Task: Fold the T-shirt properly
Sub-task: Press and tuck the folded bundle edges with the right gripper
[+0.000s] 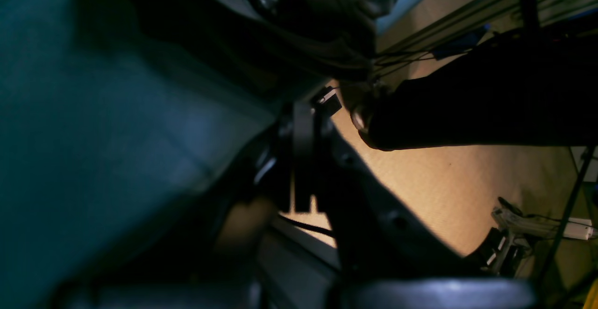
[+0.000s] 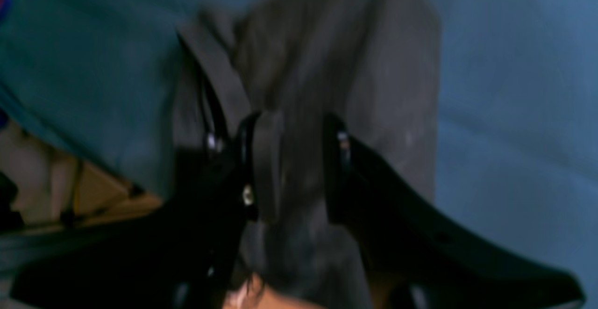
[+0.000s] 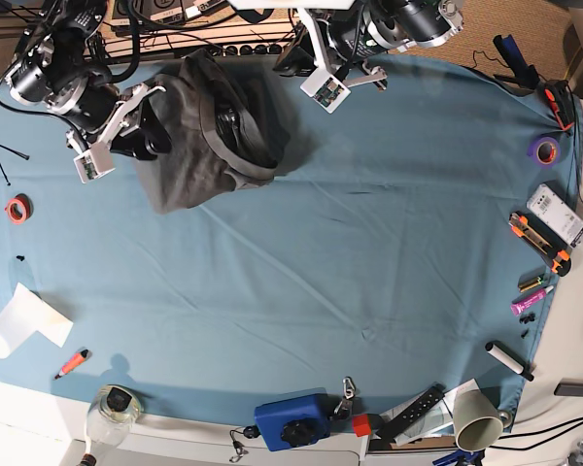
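Black arms, black curved tool fingers, silver screws, white wrist boxes

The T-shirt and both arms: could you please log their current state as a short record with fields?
garment: T-shirt, dark grey, bunched and lying at the far edge of the table cloth
right pincer: part open, not gripping the shirt
left pincer: shut, at the shirt's other side; grip on the shirt not visible
folding: not yet flat or folded

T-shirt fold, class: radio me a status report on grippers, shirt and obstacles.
Right gripper part open, not gripping T-shirt. Left gripper shut; grip on cloth unclear. Shirt bunched, lying at far table edge. No obstacles near it.
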You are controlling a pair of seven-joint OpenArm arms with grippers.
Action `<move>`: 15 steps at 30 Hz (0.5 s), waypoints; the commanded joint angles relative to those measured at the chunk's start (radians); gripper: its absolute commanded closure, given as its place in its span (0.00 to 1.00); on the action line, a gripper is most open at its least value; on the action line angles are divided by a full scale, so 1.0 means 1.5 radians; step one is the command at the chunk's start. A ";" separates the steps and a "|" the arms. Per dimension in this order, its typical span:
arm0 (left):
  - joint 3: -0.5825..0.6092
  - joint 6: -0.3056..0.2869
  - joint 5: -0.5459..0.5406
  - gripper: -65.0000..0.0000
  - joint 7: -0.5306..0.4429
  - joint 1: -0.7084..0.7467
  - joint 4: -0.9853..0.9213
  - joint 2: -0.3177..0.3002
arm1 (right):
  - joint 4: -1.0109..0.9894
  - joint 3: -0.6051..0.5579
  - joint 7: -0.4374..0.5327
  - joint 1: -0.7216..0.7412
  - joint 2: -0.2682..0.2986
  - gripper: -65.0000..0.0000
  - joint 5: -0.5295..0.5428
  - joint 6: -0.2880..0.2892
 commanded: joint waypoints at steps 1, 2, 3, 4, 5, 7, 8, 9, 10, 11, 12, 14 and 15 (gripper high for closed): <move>0.008 -0.020 -0.022 1.00 -0.006 0.009 0.012 0.002 | -0.011 0.001 0.015 0.009 0.006 0.76 -0.001 0.000; 0.008 -0.020 -0.022 1.00 -0.010 0.009 0.012 0.002 | -0.036 0.001 0.017 0.019 0.007 0.76 -0.004 0.000; 0.008 -0.020 -0.022 1.00 -0.011 0.009 0.012 0.002 | -0.065 0.001 0.017 0.032 0.009 0.76 -0.005 0.000; 0.008 -0.020 -0.022 1.00 -0.011 0.009 0.012 0.002 | -0.097 0.001 0.017 0.047 0.010 0.76 -0.005 0.000; 0.007 -0.020 -0.021 1.00 -0.012 0.009 0.012 0.002 | -0.132 0.001 0.017 0.064 0.011 0.76 -0.004 0.000; 0.007 -0.020 -0.018 1.00 -0.012 0.009 0.012 0.002 | -0.209 -0.007 0.016 0.099 0.017 0.76 -0.007 0.000; 0.007 -0.020 -0.014 1.00 -0.012 0.009 0.012 0.002 | -0.247 -0.017 0.016 0.115 0.022 0.76 -0.016 0.000; 0.007 -0.020 -0.011 1.00 -0.012 0.009 0.012 0.002 | -0.285 -0.029 0.016 0.130 0.027 0.76 -0.028 0.000; 0.007 -0.020 -0.011 1.00 -0.012 0.009 0.012 0.002 | -0.320 -0.044 0.016 0.143 0.034 0.76 -0.042 0.000; 0.007 -0.020 -0.011 1.00 -0.012 0.009 0.012 0.002 | -0.351 -0.060 0.014 0.154 0.041 0.76 -0.054 0.000; 0.007 -0.021 -0.011 1.00 -0.012 0.009 0.012 0.002 | -0.377 -0.076 0.013 0.164 0.048 0.76 -0.063 0.000; 0.007 -0.021 -0.011 1.00 -0.012 0.009 0.012 0.002 | -0.403 -0.106 0.013 0.171 0.062 0.76 -0.069 0.000; 0.007 -0.020 -0.011 1.00 -0.012 0.009 0.012 0.002 | -0.404 -0.116 0.016 0.170 0.066 0.76 -0.069 0.000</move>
